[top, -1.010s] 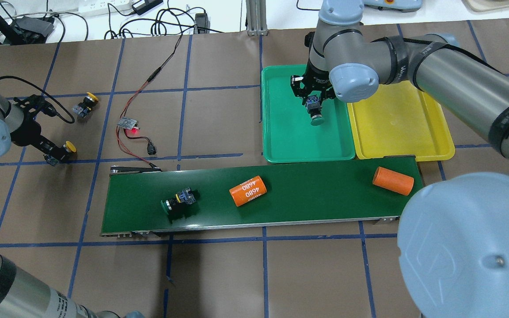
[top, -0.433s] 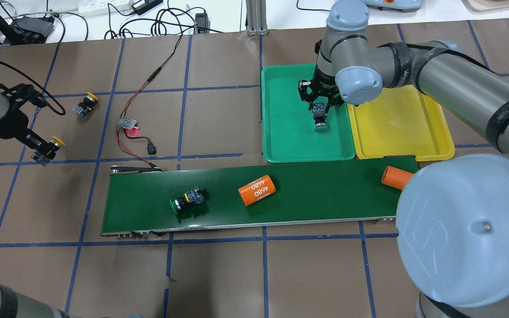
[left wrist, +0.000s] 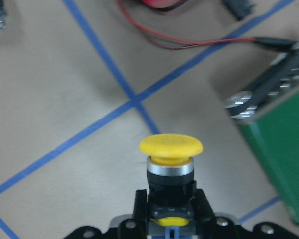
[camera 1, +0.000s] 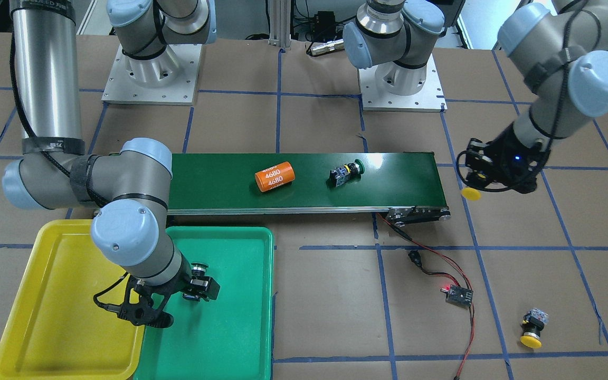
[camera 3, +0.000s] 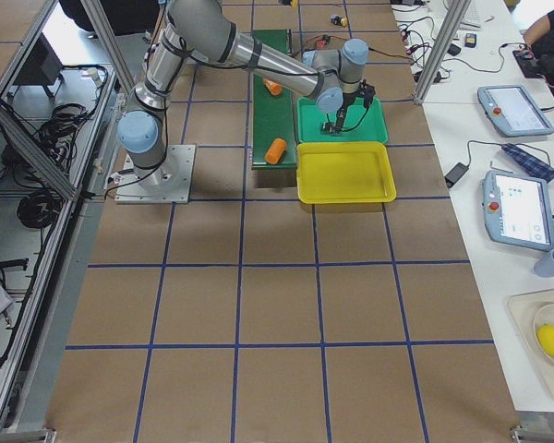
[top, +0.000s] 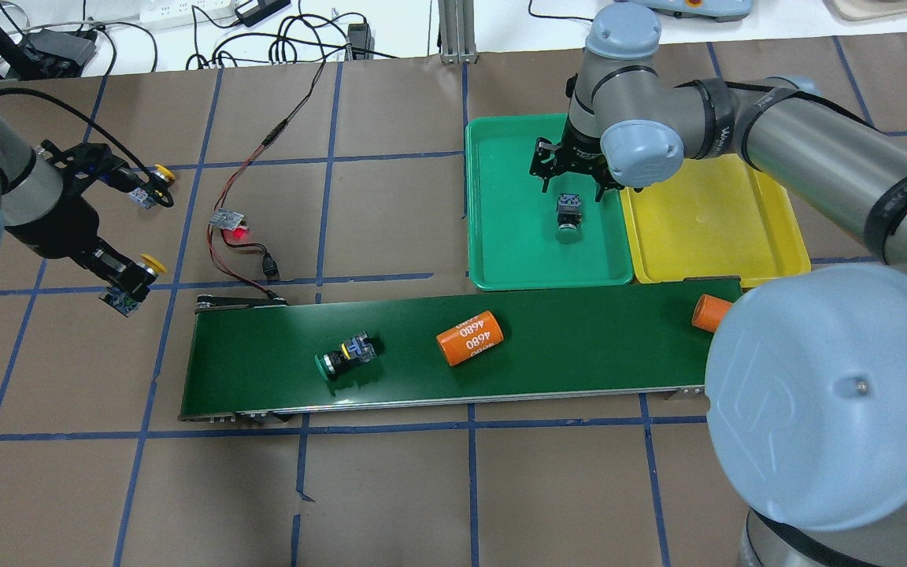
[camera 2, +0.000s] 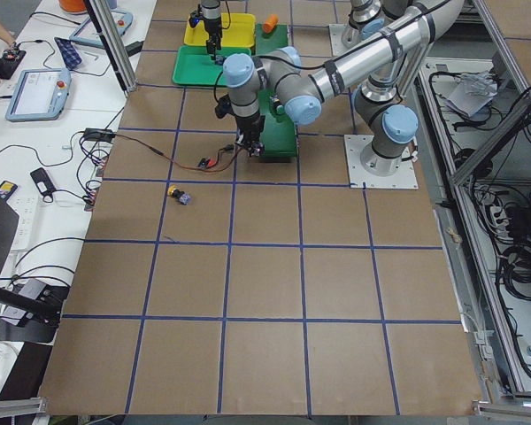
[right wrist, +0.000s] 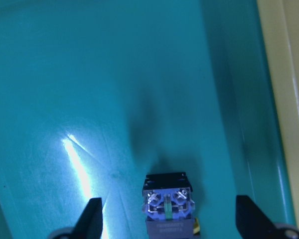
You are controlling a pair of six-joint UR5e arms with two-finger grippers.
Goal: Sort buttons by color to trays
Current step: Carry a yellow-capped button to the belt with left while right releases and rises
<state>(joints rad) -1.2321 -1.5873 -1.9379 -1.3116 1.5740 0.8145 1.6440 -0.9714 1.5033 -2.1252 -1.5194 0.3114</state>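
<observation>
Right claw (top: pixel 568 183) is hanging spread over the green button (top: pixel 568 216), which is lying free on the green tray (top: pixel 501 236) just beneath it; I am fearing a finger clipping it on the lift. Left claw (top: pixel 127 283) is pinching a yellow button (left wrist: pixel 170 149) well apart from the yellow tray (top: pixel 768 236) beside the right claw, so I am not risking the arms clashing there.

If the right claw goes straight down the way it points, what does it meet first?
Probably the green-capped button, lying in the green tray under the open right claw; the claw may straddle it and reach the tray floor instead. Depth unclear.
</observation>
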